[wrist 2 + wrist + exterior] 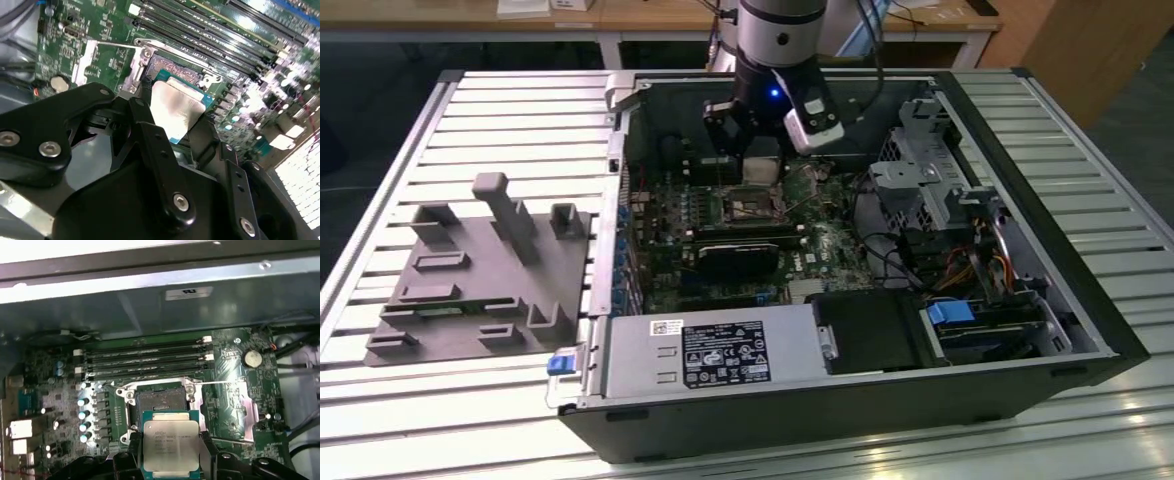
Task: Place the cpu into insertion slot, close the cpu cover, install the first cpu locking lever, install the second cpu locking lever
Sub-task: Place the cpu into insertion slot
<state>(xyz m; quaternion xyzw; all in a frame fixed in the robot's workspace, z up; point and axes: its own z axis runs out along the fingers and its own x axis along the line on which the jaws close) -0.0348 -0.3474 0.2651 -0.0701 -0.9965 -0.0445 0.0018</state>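
First wrist view, gripper (171, 463) grasping cpu (171, 442), near uncovered insertion slot (160, 402), within computer case (150, 310).

The arm (778, 35) stands almost vertical, with the wrist pointing straight downward. The gripper (761, 168) hangs low under it. Its two black fingers (152, 150) press on opposite edges of the cpu (175, 110) and hold it flat between them.

The cpu (171, 445) sits in my pincer (762, 160), near the insertion slot (159, 401) inside the case (854, 412). The cpu cover (250, 415) lies beside that slot.
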